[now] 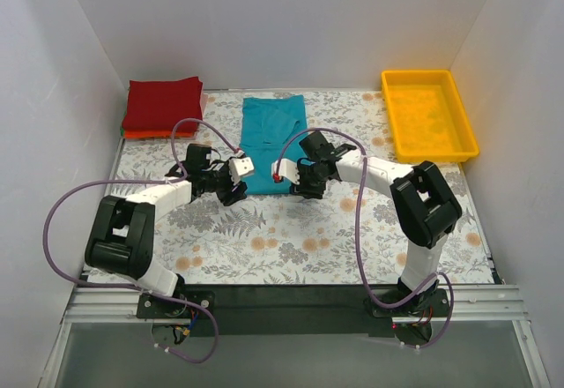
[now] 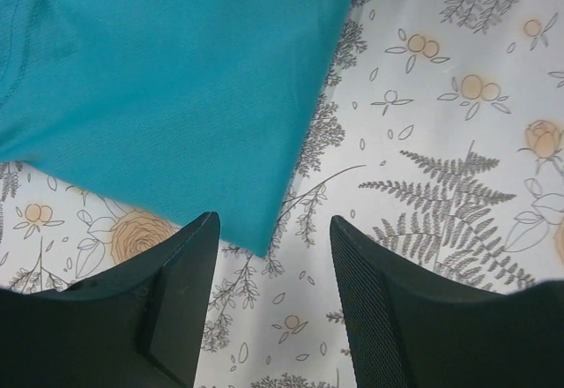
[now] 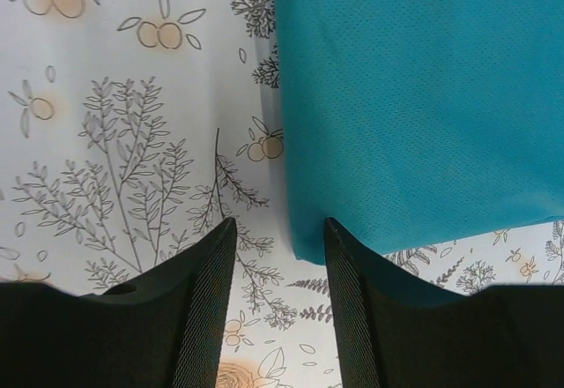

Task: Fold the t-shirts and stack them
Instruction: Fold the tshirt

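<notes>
- Black base rail (image 1: 291,298) at the near table edge, carrying both arm mounts.
- Purple cables (image 1: 53,220) looping off each arm, the left one swinging wide over the table's left side.
- Floral-patterned table covering (image 1: 291,238), white with grey ferns and orange blooms, lying flat under everything.
- Left gripper (image 2: 273,220): jaws moderately apart and holding nothing, the tee's near-left corner pointing into the gap. Contact with the cloth cannot be told.
- Right gripper (image 3: 279,222): jaws parted more narrowly and holding nothing, the tee's near-right corner just ahead, nearer one finger.
- Teal-blue tee (image 1: 271,141): mid-table towards the far side, folded to a long narrow panel running near to far. It is a fine-mesh knit, smooth, with a seam visible in the left wrist view. Both grippers cover its near edge from above.
- Dark red shirt (image 1: 163,103): a flat rectangle at the far-left corner, on top of an orange one (image 1: 145,132). A green sliver (image 1: 122,129) shows at the left edge, otherwise hidden.
- Yellow plastic tray (image 1: 416,74): far right, well apart from the tee.
</notes>
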Robot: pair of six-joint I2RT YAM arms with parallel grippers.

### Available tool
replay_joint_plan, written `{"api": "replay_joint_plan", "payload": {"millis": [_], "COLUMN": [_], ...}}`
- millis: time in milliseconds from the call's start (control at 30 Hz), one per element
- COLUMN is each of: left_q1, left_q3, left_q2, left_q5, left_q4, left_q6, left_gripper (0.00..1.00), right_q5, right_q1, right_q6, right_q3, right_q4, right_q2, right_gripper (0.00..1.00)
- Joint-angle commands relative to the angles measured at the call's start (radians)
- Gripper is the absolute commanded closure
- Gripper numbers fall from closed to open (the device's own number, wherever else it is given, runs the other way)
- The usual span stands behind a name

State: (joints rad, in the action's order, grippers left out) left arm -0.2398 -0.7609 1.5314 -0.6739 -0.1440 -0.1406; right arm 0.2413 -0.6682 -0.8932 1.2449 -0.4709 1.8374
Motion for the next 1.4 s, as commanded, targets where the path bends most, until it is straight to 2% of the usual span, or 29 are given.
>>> {"api": "replay_joint_plan", "payload": {"millis": [0,267,333,367,467,500,567,600,767,933,1000,1133,1267,1367], "left_q1": [-0.007,-0.023,-0.024,-0.024,-0.026,-0.026,-0.026,-0.024,-0.023,-0.026,-0.032,-0.084,-0.179,-0.259], "left_q3": [0.008,0.018,0.012,0.002,-0.012,-0.018,-0.026,-0.031,-0.162,-0.222,-0.209,-0.181,-0.127,-0.051], "left_q2": [0.022,0.104,0.142,0.154,0.177,0.168,0.142,0.127,0.038,-0.022,-0.045,-0.108,-0.233,-0.385], "left_q5": [0.025,0.059,0.08,0.088,0.114,0.114,0.102,0.096,0.057,0.008,0.004,0.007,-0.033,-0.079], "left_q4": [0.058,0.1,0.106,0.106,0.103,0.09,0.068,0.055,-0.092,-0.224,-0.256,-0.423,-0.601,-0.709], "left_q6": [-0.06,-0.158,-0.163,-0.165,-0.162,-0.157,-0.155,-0.152,-0.105,-0.109,-0.117,-0.174,-0.166,-0.126], "left_gripper": [0.47,0.48,0.51,0.53,0.74,0.89,0.99,1.0,1.0,1.0,1.0,1.0,1.0,1.0], "right_q5": [-0.039,-0.074,-0.08,-0.083,-0.099,-0.103,-0.1,-0.099,-0.033,0.022,0.038,0.073,0.11,0.191], "right_q1": [0.002,0.002,0.002,0.002,0.002,0.004,0.007,0.012,0.065,0.082,0.078,0.058,-0.01,-0.083], "right_q6": [-0.021,-0.026,-0.024,-0.021,-0.016,-0.009,-0.003,0.005,0.025,-0.013,-0.013,0.01,0.031,0.077], "right_q3": [-0.013,-0.025,-0.027,-0.03,-0.041,-0.036,-0.029,-0.021,0.104,0.163,0.139,0.065,-0.05,-0.152], "right_q4": [0.084,0.123,0.123,0.123,0.12,0.115,0.103,0.095,-0.027,-0.144,-0.182,-0.245,-0.316,-0.4], "right_q2": [0.025,0.08,0.092,0.095,0.1,0.095,0.079,0.068,-0.016,-0.082,-0.11,-0.208,-0.345,-0.457], "right_gripper": [0.48,0.51,0.6,0.74,0.96,0.99,0.99,0.99,0.99,0.99,0.99,0.99,0.99,0.99]}}
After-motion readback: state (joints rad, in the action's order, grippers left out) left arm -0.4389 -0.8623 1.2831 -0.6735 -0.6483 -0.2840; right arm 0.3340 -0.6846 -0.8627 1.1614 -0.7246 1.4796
